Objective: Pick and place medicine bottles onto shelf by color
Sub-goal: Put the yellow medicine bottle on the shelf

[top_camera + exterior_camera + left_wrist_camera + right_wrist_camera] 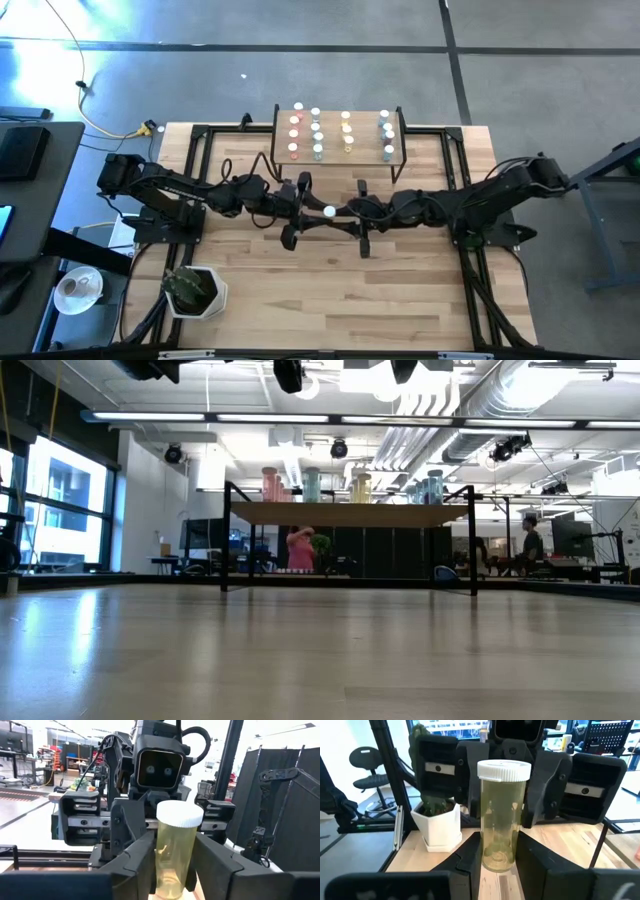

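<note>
Over the worktop's centre, at six o'clock of the small light-wood shelf [340, 136], the left gripper [318, 211] and right gripper [340, 213] both pinch one upright yellow white-capped medicine bottle [175, 851].

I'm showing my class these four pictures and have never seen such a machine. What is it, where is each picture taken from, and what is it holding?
Two dark robot arms work at a light plank wooden table. One camera looks straight down, one sits at tabletop height, and one rides on each wrist. At the middle, the left gripper and right gripper both close on one clear yellow medicine bottle with a white cap, apparently a handover. Behind stands a small raised light-wood shelf on black legs, already carrying rows of sorted bottles. A white pot with a green plant sits near the left arm.
</note>
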Robot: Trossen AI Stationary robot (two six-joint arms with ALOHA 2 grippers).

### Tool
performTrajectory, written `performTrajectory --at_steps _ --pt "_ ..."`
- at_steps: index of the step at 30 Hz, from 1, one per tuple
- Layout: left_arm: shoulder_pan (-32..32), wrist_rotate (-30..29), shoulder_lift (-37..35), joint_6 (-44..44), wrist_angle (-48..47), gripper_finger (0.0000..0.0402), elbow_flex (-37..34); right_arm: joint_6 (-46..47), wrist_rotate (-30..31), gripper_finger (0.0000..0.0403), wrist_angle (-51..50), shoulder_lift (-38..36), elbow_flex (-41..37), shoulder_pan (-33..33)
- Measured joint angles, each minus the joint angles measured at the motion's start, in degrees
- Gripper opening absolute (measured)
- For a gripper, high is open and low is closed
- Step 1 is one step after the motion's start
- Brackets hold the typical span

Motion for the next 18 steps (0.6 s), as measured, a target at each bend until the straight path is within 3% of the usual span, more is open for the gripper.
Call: performTrajectory --at_steps 18 --pt "0.0 -0.13 -0.15 0.06 -1.66 0.0102 0.13 -0.04 -0.33 0.0085 1.1 0.72 -0.04 -0.5"
